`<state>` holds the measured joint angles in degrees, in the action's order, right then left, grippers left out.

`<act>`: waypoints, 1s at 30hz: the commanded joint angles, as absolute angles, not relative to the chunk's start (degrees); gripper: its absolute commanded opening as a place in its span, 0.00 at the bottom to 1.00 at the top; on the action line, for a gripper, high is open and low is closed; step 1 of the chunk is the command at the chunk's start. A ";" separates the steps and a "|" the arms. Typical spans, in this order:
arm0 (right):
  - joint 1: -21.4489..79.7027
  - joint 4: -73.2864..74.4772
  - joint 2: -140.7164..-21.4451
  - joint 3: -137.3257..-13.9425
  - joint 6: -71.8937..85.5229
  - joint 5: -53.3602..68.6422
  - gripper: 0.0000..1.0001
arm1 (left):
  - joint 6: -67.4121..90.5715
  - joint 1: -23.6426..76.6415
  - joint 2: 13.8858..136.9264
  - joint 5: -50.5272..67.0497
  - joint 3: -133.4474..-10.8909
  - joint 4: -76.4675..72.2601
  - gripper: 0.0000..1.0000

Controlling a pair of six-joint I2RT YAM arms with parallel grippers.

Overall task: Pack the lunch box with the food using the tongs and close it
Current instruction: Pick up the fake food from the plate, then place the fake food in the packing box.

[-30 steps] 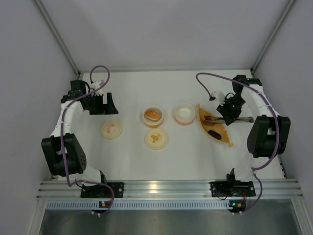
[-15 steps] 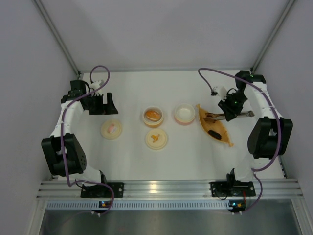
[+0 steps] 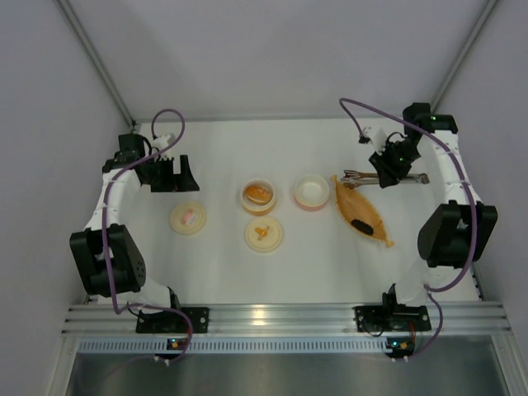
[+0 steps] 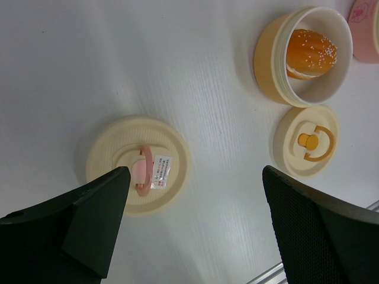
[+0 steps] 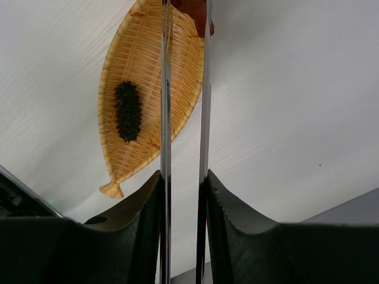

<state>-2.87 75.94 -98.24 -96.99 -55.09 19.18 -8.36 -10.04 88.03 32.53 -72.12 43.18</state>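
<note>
Right hand (image 3: pixel 388 170) pinching the tongs (image 5: pixel 165 89), left hand (image 4: pixel 194 177) hanging spread wide
We are seeing the tongs hovering near the far right corner of the bench (image 3: pixel 322 264), a red bit (image 5: pixel 192 12) sitting between their tips over the orange tray (image 5: pixel 142 47), a dark piece (image 5: pixel 127 110) lying in that tray.

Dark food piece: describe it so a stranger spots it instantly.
On the table's right side lies an orange boat-shaped woven tray. Inside it lies the dark food piece, elongated, bumpy, near-black, unlike the red bit at the tongs' tips.
</note>
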 commanded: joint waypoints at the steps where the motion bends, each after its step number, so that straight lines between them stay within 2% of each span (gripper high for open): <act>1: -3.52 82.62 -96.24 -98.79 -54.84 22.15 0.04 | -8.26 -10.28 88.15 33.49 -74.09 41.84 0.98; 12: -1.76 86.22 -95.01 -102.22 -53.97 26.45 0.03 | -8.09 -10.20 88.42 33.66 -74.35 41.83 0.98; 20: 7.28 84.82 -94.75 -102.83 -49.22 27.86 0.02 | -8.44 -10.37 88.24 33.40 -74.27 42.01 0.98; 30: 12.04 81.04 -96.59 -100.29 -45.79 26.28 0.02 | -8.79 -10.28 87.72 33.05 -73.13 41.75 0.98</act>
<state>10.92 76.01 -97.58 -100.16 -47.29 25.36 -8.29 -10.04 88.05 32.49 -72.12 43.20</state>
